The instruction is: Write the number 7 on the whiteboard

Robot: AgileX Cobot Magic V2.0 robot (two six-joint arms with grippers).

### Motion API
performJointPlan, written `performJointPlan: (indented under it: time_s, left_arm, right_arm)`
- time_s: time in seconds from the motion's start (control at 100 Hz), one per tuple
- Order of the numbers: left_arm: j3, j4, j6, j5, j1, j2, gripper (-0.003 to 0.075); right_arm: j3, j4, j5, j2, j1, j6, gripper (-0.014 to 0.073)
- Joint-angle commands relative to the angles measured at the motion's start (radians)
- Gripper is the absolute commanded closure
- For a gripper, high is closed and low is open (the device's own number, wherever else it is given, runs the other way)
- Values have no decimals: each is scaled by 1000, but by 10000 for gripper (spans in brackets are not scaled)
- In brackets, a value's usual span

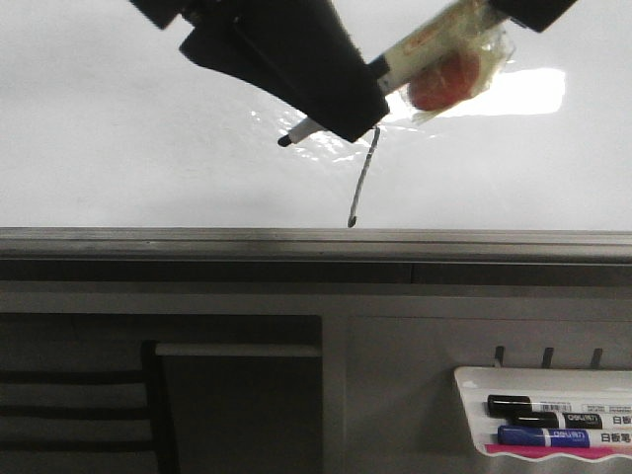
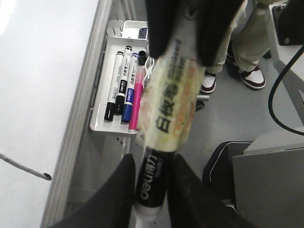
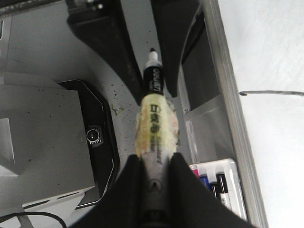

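Observation:
The whiteboard [image 1: 128, 128] fills the upper front view, with a grey edge rail [image 1: 197, 242]. On it is a thin black slanted stroke [image 1: 361, 178] of the number 7; any top stroke is hidden behind the left gripper. The stroke also shows in the left wrist view [image 2: 23, 168] and the right wrist view [image 3: 270, 93]. A black-and-white marker [image 1: 425, 44] wrapped in yellowish tape is held by both grippers. My left gripper [image 1: 331, 123] [image 2: 152, 161] is shut on its black front band. My right gripper [image 1: 499, 12] [image 3: 154, 159] is shut on its rear end. The tip [image 1: 284, 141] points left, away from the stroke.
A small white tray [image 1: 474, 380] [image 2: 97, 126] with black, blue and pink markers hangs below the board's rail. Below it is grey floor with a black bin [image 3: 95, 137] and grey cabinets. A person's legs and shoes [image 2: 251, 76] stand nearby.

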Motion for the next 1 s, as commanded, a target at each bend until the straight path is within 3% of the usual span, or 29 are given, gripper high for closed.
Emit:
performJointPlan:
  time_s: [0.0,0.09,0.23,0.31,0.46,0.56,0.64,0.99]
  left_arm:
    - [-35,-48,-6,-36,-6,-28,697]
    - [-35,-48,-6,-36,-6,-28,736]
    - [-35,-44,-6,-36,-6,-28,741]
    - [-35,3,-21,-36,-6,-28,741]
    - [-35,200,-253,-69,43,-34,741]
    - [-31,299,-462,-92,135,-51,741]
    - [0,310,-590,-106,221,-82,741]
    - [229,163,-640,-325,538,-185,741]
  right_arm:
    - [-33,48,-13,-28,-2,-13,663]
    - [-33,40,-15,-28,-2,-13,600]
    - [-33,38,-18,-28,-2,-13,381]
    - [-34,36,-22,-30,-2,0,312]
    - [-34,-74,-37,-73,-4,148,305]
    - [-34,-188,-60,-122,-10,308,305]
    - [-32,-235,-60,-160,-14,354,305]
    - [-31,-240,-58,-195,-16,356,305]
